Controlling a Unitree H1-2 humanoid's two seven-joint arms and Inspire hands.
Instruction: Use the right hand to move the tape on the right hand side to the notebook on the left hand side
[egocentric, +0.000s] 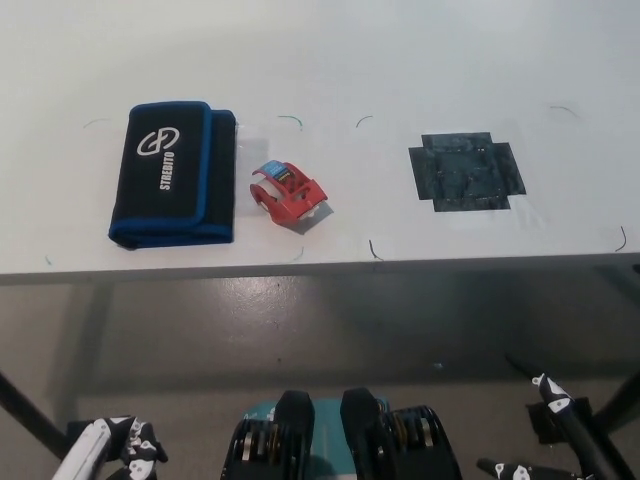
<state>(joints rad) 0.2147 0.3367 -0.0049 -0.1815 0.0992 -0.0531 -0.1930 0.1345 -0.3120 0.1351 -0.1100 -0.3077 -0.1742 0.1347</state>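
A red tape dispenser (289, 194) lies on the white table (340, 60), just right of a black notebook case with blue trim (172, 174); the two are apart. My black right hand (555, 440) hangs low at the bottom right, below the table edge and far from the tape, its fingers spread and holding nothing. My white left hand (110, 448) rests at the bottom left corner, only partly in view.
A patch of black tape (466, 171) is stuck to the table at the right. Thin pen marks outline areas around the case, the dispenser and the patch. The table's front edge (320, 268) runs across the middle, with grey floor below.
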